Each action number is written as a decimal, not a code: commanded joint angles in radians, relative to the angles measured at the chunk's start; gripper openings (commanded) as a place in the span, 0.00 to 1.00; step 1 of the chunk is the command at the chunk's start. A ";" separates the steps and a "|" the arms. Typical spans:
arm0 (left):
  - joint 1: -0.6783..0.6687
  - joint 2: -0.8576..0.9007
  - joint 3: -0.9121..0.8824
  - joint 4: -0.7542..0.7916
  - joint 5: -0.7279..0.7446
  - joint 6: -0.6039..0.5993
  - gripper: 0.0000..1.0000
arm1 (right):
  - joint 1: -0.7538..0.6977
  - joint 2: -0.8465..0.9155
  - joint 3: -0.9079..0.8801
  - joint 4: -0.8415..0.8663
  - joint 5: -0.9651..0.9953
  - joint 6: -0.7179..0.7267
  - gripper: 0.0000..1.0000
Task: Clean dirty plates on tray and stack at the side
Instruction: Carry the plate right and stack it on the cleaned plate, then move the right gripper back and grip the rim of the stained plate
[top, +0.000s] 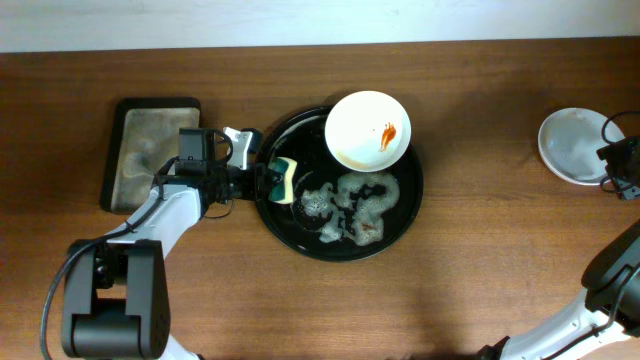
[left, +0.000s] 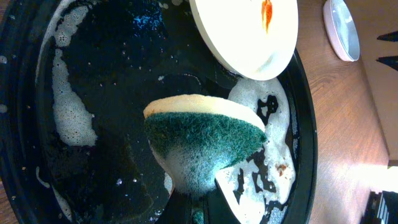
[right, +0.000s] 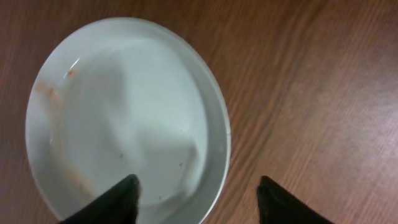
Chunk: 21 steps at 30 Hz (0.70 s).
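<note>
On the round black tray (top: 287, 226) a white plate (top: 368, 130) with a red sauce smear rests tilted on the far rim. White foam (top: 365, 198) covers the tray's near half. My left gripper (top: 266, 182) is shut on a yellow-green sponge (top: 285, 180) over the tray's left side. In the left wrist view the sponge (left: 199, 137) hangs above the wet tray (left: 106, 81), green face toward the camera, below the plate (left: 242, 31). A second plate (top: 573, 146) lies on the wood at far right. My right gripper (right: 198, 190) is open, straddling that plate's (right: 124, 118) rim without touching it.
A rectangular black tray (top: 150, 150) sits left of the round one, behind my left arm. The right-hand plate (left: 341, 28) carries faint orange traces near its rim. Bare wooden tabletop (top: 480, 260) lies between the round tray and the right plate.
</note>
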 joint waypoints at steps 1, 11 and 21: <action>-0.003 0.003 -0.010 0.003 0.026 0.011 0.00 | 0.004 -0.051 0.019 -0.019 -0.162 -0.045 0.58; -0.003 0.003 -0.010 0.004 0.052 0.011 0.00 | 0.222 -0.388 0.019 -0.322 -0.495 -0.278 0.48; -0.003 0.003 -0.010 0.030 0.078 -0.011 0.00 | 0.785 -0.328 0.016 -0.509 -0.283 -0.220 0.34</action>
